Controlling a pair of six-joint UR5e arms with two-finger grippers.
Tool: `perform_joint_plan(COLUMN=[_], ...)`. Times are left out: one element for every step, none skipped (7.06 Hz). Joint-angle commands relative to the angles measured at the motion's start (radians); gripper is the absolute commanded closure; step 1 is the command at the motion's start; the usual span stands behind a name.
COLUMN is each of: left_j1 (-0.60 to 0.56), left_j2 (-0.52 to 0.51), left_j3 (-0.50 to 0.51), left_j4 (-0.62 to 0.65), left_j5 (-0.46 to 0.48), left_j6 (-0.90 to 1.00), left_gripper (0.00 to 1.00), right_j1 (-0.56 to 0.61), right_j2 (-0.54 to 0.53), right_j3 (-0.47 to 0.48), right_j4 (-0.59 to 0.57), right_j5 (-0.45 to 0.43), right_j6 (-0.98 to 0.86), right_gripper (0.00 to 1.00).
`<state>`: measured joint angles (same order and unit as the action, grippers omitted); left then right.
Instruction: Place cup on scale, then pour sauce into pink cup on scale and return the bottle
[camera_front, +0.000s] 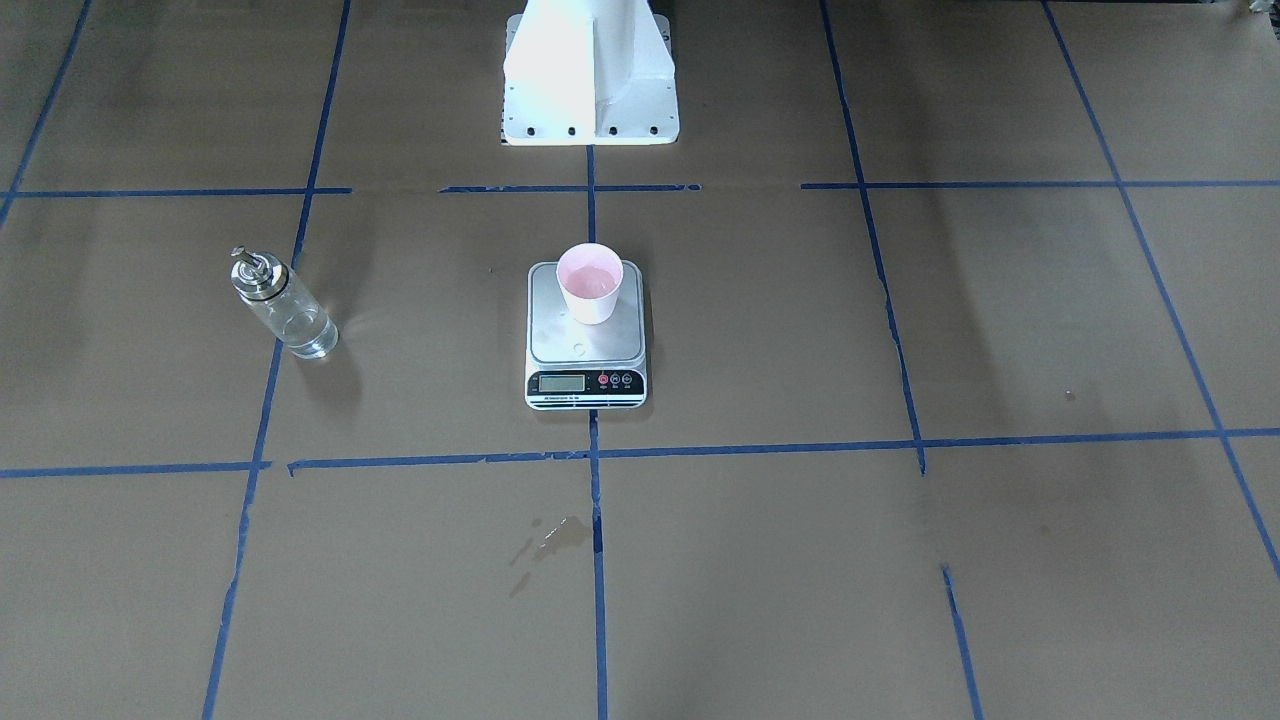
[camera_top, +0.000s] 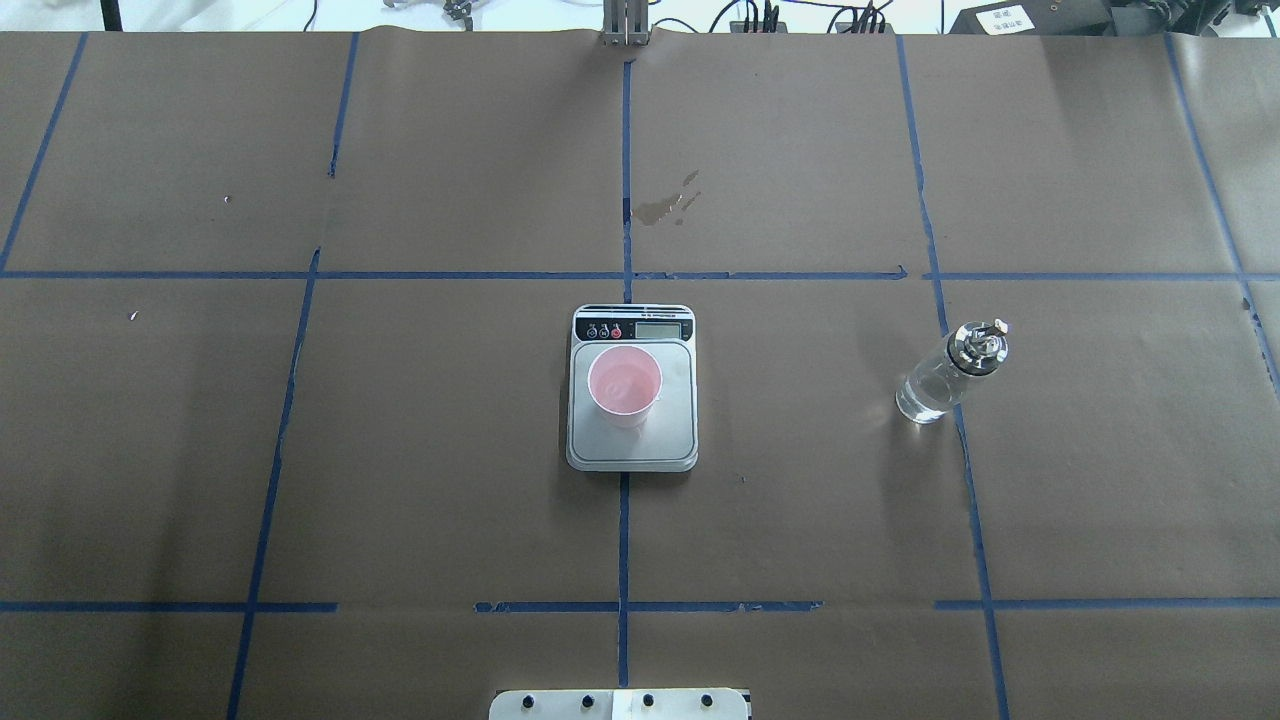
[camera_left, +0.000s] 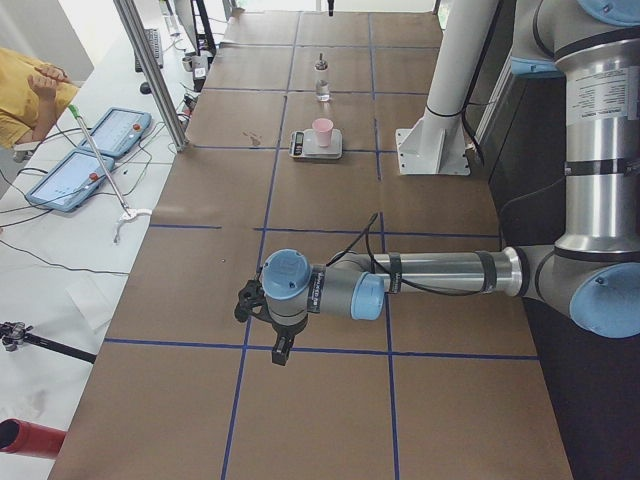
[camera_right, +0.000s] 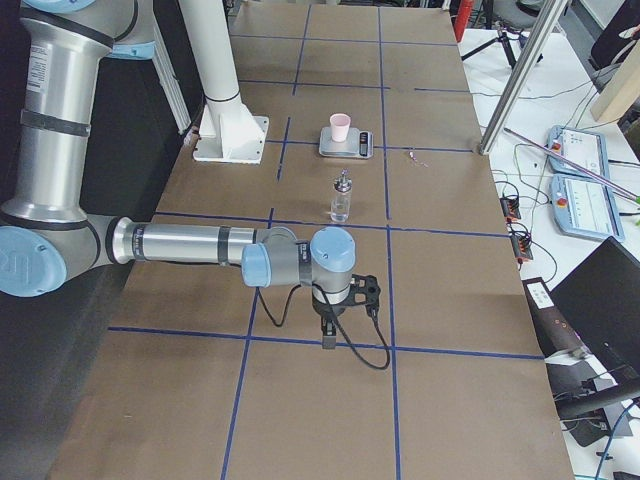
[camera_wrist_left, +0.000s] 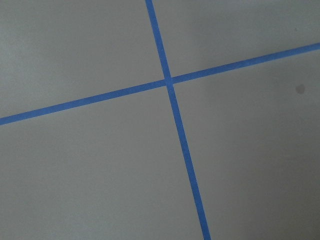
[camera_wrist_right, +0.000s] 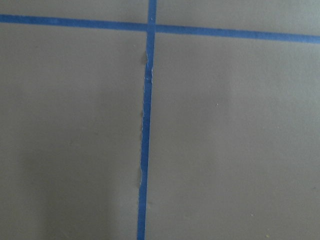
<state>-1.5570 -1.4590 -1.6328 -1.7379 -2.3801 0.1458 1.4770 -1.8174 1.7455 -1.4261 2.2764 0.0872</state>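
Note:
The pink cup (camera_front: 590, 283) stands upright on the scale (camera_front: 585, 355), toward the platform's robot side; it also shows in the overhead view (camera_top: 624, 385). The clear glass bottle (camera_top: 945, 378) with its metal spout stands upright on the table on the robot's right, apart from the scale (camera_top: 670, 420). Clear sauce (camera_top: 922, 398) fills its lower part. My left gripper (camera_left: 275, 345) and my right gripper (camera_right: 327, 335) hang low over bare table at the two far ends, far from everything. They show only in the side views, so I cannot tell if they are open or shut.
A small wet stain (camera_top: 665, 205) lies on the brown paper beyond the scale. The white robot base (camera_front: 590, 80) stands behind the scale. Teach pendants (camera_left: 80, 160) and cables lie on the side bench, and a person in yellow (camera_left: 25, 90) sits there.

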Motion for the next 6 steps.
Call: perform_joint_plan(left_j1=[0.0, 0.0, 0.0, 0.0, 0.0, 0.002], left_j2=[-0.004, -0.008, -0.008, -0.008, -0.009, -0.023], left_j3=[-0.007, -0.007, -0.005, -0.007, -0.001, -0.002], left_j4=[0.003, 0.008, 0.008, 0.009, 0.009, 0.014], left_j5=[0.004, 0.004, 0.007, 0.007, 0.007, 0.009], left_j6=[0.0, 0.0, 0.0, -0.002, -0.002, -0.003], left_gripper=[0.0, 0.0, 0.0, 0.0, 0.0, 0.0], right_j1=[0.032, 0.037, 0.034, 0.036, 0.045, 0.043], right_j2=[-0.017, 0.016, 0.021, 0.038, 0.068, 0.087], right_j3=[-0.003, -0.001, -0.003, 0.0, -0.004, -0.02], right_j4=[0.058, 0.017, 0.013, -0.008, -0.031, -0.033], right_j5=[0.067, 0.055, 0.054, 0.067, 0.055, 0.055], right_j6=[0.003, -0.012, -0.073, -0.111, -0.11, -0.107], right_gripper=[0.0, 0.0, 0.0, 0.0, 0.0, 0.0])
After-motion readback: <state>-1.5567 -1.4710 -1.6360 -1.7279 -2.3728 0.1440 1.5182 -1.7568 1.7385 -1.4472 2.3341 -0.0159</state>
